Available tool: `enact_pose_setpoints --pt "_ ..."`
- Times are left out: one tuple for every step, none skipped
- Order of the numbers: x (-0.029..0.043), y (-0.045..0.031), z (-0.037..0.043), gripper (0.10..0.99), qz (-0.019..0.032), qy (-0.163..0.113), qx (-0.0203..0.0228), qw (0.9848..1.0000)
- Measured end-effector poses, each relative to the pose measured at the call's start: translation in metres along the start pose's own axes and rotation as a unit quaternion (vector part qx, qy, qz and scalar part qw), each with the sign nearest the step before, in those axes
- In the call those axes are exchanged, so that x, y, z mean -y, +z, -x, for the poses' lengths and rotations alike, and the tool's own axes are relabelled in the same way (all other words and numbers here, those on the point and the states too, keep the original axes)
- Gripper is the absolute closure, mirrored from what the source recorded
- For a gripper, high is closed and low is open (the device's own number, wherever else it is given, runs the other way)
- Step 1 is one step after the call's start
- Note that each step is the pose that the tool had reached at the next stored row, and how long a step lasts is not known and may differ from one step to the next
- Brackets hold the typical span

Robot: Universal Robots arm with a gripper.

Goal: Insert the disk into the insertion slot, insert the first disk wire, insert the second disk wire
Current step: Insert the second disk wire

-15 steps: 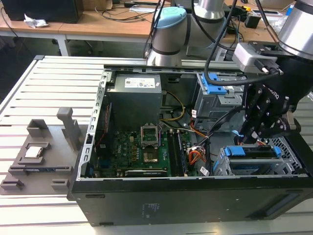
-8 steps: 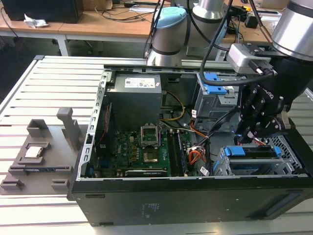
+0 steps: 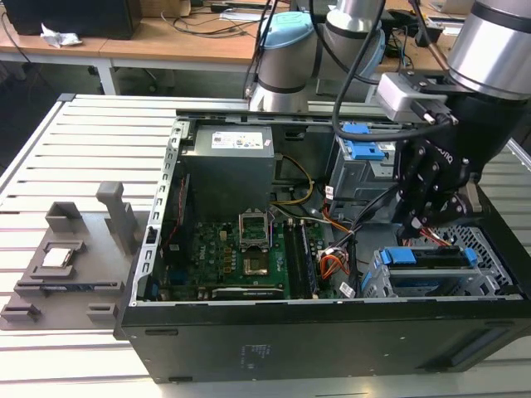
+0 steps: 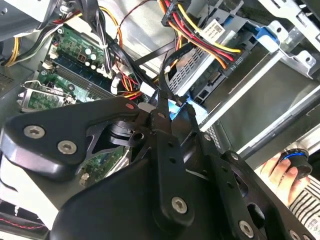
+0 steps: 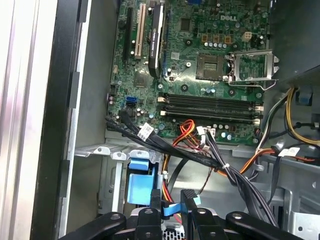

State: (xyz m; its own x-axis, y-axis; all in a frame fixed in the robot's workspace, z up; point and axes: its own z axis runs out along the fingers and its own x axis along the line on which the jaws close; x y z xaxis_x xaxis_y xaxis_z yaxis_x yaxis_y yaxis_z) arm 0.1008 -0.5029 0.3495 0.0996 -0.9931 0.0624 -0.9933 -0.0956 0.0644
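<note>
The disk [image 3: 436, 280], framed by its blue carrier [image 3: 411, 255], lies inside the insertion slot of the low silver perforated cage [image 3: 489, 249] at the exterior view's right. My black gripper [image 3: 419, 225] hangs just above the cage's inner end. In both wrist views the fingers [image 5: 155, 202] are open, right next to the blue carrier [image 5: 140, 182]. In the second wrist view my gripper [image 4: 172, 102] is open at that blue piece. A black connector [image 4: 231, 62] on red, yellow and black wires sits against the drive's end; how deep it sits is unclear.
The open case holds a green motherboard [image 3: 241, 257], a grey power supply [image 3: 228, 166] and a taller grey cage with a blue latch [image 3: 362, 153]. Loose cable bundles [image 5: 200, 155] cross beside the cage. A grey fixture [image 3: 75, 257] lies on the slatted table. A person's hand [image 4: 280, 170] is nearby.
</note>
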Motion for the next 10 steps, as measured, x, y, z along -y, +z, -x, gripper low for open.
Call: enact_pose_setpoints --pt "-0.0003 0.0007 0.0001 0.784 -0.0002 -0.004 -0.0003 1.0000" --pt "-0.0006 0.0016 0.0002 0.784 -0.0005 -0.009 -0.0011 1.0000" --pt "-0.0005 0.0023 0.0002 0.784 -0.0007 -0.014 -0.0023 0.9999" --pt "-0.0005 0.0040 0.0003 0.784 -0.0008 -0.022 -0.0067 0.9997" --pt "-0.0005 0.0047 0.0004 0.784 -0.0005 -0.023 -0.0095 0.9997" --pt "-0.0005 0.0046 0.0003 0.784 -0.0005 -0.023 -0.0097 0.9997" --pt "-0.0005 0.0046 0.0003 0.784 -0.0005 -0.023 -0.0099 0.9997" --pt "-0.0005 0.0046 0.0004 0.784 -0.0004 -0.023 -0.0100 0.9997" --pt "-0.0005 0.0046 0.0004 0.796 -0.0004 -0.023 -0.0101 0.9997" --pt "-0.0005 0.0046 0.0003 0.867 -0.0004 -0.023 -0.0102 0.9997"
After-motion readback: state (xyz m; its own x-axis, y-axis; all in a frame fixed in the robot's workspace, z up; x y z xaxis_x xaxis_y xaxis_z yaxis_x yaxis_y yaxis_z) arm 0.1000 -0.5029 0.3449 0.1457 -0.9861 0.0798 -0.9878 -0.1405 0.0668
